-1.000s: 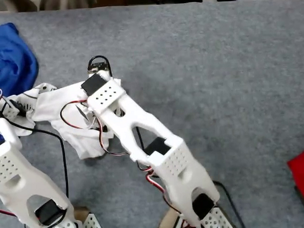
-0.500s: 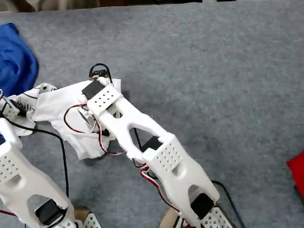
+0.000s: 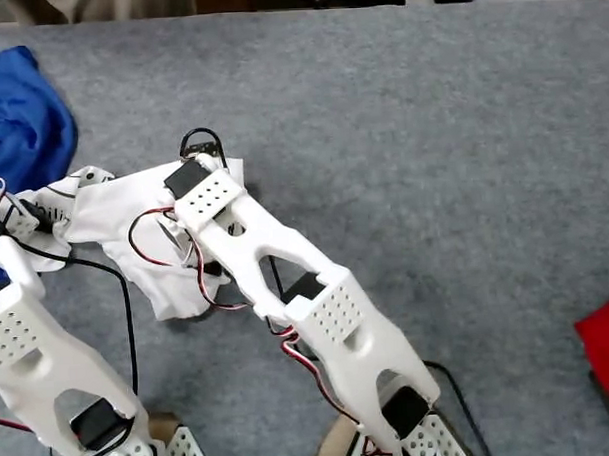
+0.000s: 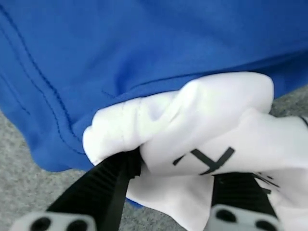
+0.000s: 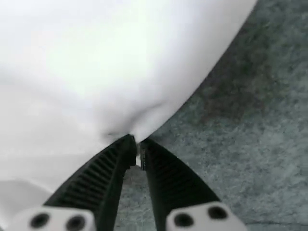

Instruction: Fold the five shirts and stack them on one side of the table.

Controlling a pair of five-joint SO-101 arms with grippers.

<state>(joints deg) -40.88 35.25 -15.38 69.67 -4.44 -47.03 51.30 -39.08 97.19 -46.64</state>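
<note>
The white shirt (image 3: 114, 220) lies crumpled and bunched on the grey table (image 3: 431, 134), stretched between both grippers. The right gripper (image 5: 137, 144) pinches its edge, fingers nearly together. The left gripper (image 4: 180, 166) is part open around a thick wad of it, with the blue shirt (image 4: 120, 43) just beyond.

Table cover (image 3: 431, 134): mottled grey, no pattern.
White shirt (image 3: 109, 215): plain white, with a black printed mark (image 4: 207, 156) on one fold.
Blue shirt (image 3: 20, 108), touching the white shirt: solid royal blue with darker stitch lines (image 4: 43, 91).
Red item (image 3: 607, 350), well apart from the white shirt: bright red with a small white label.
Left arm (image 3: 29, 348) and right arm (image 3: 286, 259): white shells with dotted perforations, black motors, and red, black and white wires (image 3: 150, 238).
Left gripper (image 4: 178, 166) and right gripper (image 5: 138, 144): black ribbed fingers (image 5: 106, 173).
</note>
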